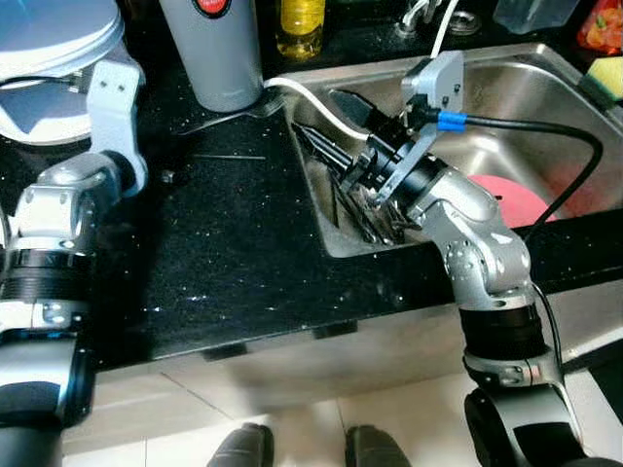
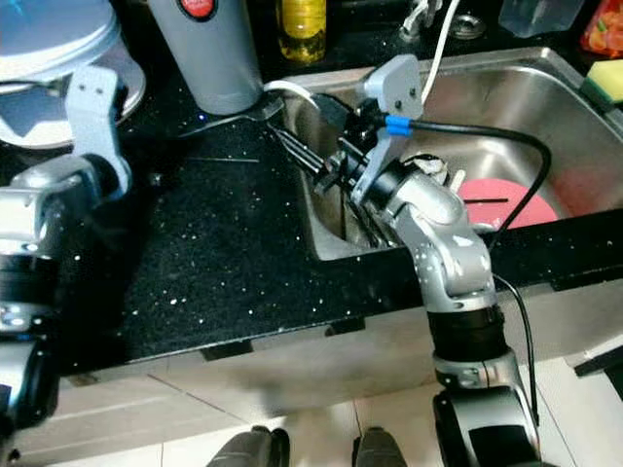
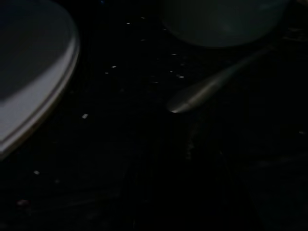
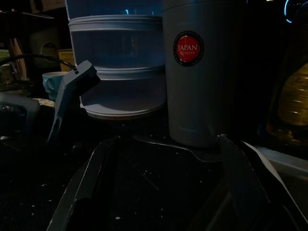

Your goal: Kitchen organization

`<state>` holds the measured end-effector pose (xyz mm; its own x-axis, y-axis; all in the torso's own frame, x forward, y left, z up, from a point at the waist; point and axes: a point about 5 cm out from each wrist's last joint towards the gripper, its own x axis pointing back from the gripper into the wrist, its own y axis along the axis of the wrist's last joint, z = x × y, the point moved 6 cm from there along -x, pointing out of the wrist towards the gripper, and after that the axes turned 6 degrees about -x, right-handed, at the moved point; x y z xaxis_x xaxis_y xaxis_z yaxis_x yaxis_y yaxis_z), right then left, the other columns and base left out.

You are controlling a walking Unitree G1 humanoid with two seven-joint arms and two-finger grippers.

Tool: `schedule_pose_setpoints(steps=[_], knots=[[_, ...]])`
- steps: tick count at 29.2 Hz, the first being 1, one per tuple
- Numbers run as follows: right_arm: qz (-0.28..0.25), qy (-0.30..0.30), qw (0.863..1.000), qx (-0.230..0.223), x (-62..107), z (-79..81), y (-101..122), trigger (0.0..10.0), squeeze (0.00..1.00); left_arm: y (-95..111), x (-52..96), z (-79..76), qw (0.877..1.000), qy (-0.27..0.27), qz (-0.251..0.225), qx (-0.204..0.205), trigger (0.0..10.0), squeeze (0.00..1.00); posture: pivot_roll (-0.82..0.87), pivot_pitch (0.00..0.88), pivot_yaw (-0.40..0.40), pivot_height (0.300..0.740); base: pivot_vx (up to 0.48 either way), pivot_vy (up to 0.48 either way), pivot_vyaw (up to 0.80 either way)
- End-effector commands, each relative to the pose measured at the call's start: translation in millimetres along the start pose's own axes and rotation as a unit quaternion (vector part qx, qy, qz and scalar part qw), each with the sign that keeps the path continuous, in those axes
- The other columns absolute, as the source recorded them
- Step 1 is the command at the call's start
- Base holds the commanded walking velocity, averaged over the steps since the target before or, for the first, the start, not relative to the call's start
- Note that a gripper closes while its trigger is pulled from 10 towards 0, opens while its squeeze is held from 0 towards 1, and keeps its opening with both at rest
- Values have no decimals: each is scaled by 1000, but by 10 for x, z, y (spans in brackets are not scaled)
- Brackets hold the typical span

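**Right gripper at the sink's far-left corner, left arm over the black desk**

The steel sink (image 1: 545, 88) is the landmark here. The right gripper (image 1: 326, 146) reaches across the sink's left rim, its two black fingers spread wide with nothing between them; in the right wrist view the jaws stand well apart, framing the dark desk (image 1: 224, 253) beyond. Below the right wrist, in the sink's near-left corner, lies a bundle of dark utensils (image 1: 375, 219), leaning against the left wall. Further right on the sink floor rests a pink plate (image 1: 511, 199). A yellow sponge (image 1: 607, 76) sits on the sink's far-right rim.

Just left of the sink, on the desk, stands a tall grey canister (image 1: 219, 49) with a red "JAPAN" seal, and a yellow bottle (image 1: 301, 26) stands behind the sink's far-left corner. A spoon (image 3: 211, 86) lies on the desk by the canister's base, between the canister and the sink's left rim. Well left of the sink sits a stacked pale steamer (image 4: 120, 62) with a white lid.

The left gripper hangs over the desk near the steamer; I cannot tell how its jaws stand.
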<state>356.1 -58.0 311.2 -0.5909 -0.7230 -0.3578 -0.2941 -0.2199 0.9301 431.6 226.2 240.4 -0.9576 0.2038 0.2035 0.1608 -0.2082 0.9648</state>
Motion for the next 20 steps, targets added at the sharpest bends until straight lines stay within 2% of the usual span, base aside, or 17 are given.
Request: schedule_pose_setpoints(steps=[1, 6, 7, 10, 13, 14, 16, 18, 19, 20], knots=[[-11, 0, 1000, 5, 1, -2, 55, 10000, 0, -9, 53, 160, 1000, 17, 6, -5, 10000, 0, -20, 120, 63, 740, 0, 0, 0], [-15, 0, 1000, 5, 2, 12, 60, 10000, 0, -99, 79, 166, 1000, -8, 24, 6, 10000, 0, -19, 121, 71, 740, 0, 0, 0], [-16, -1, 1000, 4, 6, 12, 65, 10000, 0, -173, 130, 112, 999, -27, 38, 2, 10000, 0, -19, 122, 75, 740, 0, 0, 0], [-16, -3, 1000, 5, 20, 5, 66, 10000, 0, -226, 253, 9, 998, -52, 47, 2, 10000, 0, -15, 128, 79, 740, 0, 0, 0], [-16, -4, 1000, 5, 23, 3, 67, 10000, 0, -232, 289, -21, 997, -60, 48, 2, 10000, 0, -15, 128, 79, 740, 0, 0, 0], [-15, -4, 1000, 5, 33, 2, 63, 10000, 0, -238, 396, -92, 996, -73, 51, 13, 10000, 0, -7, 132, 82, 740, 0, 0, 0], [-15, -4, 1000, 5, 33, 2, 63, 10000, 0, -238, 396, -92, 996, -73, 51, 13, 10000, 0, -7, 132, 82, 740, 0, 0, 0], [-14, -4, 1000, 3, 39, 6, 51, 10000, 0, -217, 563, -213, 994, -90, 50, 22, 10000, 0, 12, 134, 82, 740, 0, 0, 0], [-14, -4, 1000, 3, 39, 6, 51, 10000, 0, -217, 563, -213, 994, -90, 50, 22, 10000, 0, 12, 134, 82, 740, 0, 0, 0], [-14, -4, 1000, 2, 39, 9, 45, 10000, 0, -201, 640, -279, 994, -98, 47, 25, 10000, 0, 15, 134, 82, 740, 0, 0, 0]])
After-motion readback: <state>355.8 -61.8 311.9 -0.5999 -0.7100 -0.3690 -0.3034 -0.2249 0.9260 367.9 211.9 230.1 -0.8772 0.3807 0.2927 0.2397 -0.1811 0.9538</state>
